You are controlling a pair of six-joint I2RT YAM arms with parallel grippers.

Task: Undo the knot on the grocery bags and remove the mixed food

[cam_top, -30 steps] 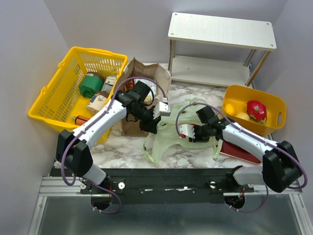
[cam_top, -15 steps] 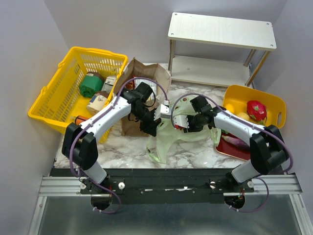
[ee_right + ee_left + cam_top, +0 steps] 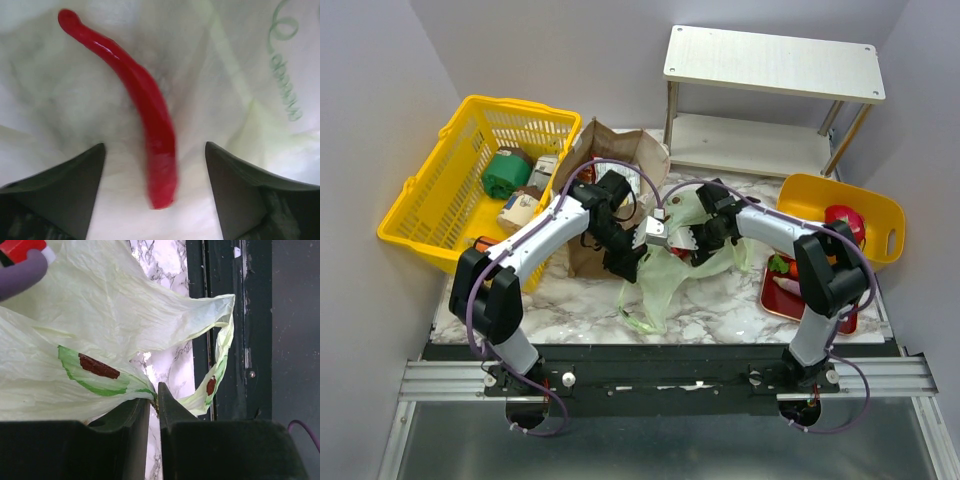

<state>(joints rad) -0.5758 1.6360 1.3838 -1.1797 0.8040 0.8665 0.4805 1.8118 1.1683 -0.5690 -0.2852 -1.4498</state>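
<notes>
The pale green plastic bag [image 3: 660,285] lies crumpled mid-table with its mouth open; the knot is out of view. My left gripper [image 3: 632,262] is shut on the bag's edge [image 3: 145,392], pinching the thin film between its fingers. My right gripper [image 3: 686,240] reaches into the bag's mouth and stands open. Between its spread fingers lies a red chili [image 3: 145,105] on the bag's inner film, untouched. The brown paper bag [image 3: 612,150] stands behind the left arm. A dragon fruit [image 3: 844,222] sits in the yellow bin [image 3: 820,195] at the right.
A yellow mesh basket [image 3: 440,190] with a green can and cartons stands at the far left. A white two-level shelf [image 3: 770,65] is at the back. A red tray [image 3: 778,298] with food lies under the right arm, near the front right.
My right gripper swung left into the bag's mouth and opened wide. The left gripper kept its pinch on the bag, which bunched up towards it.
</notes>
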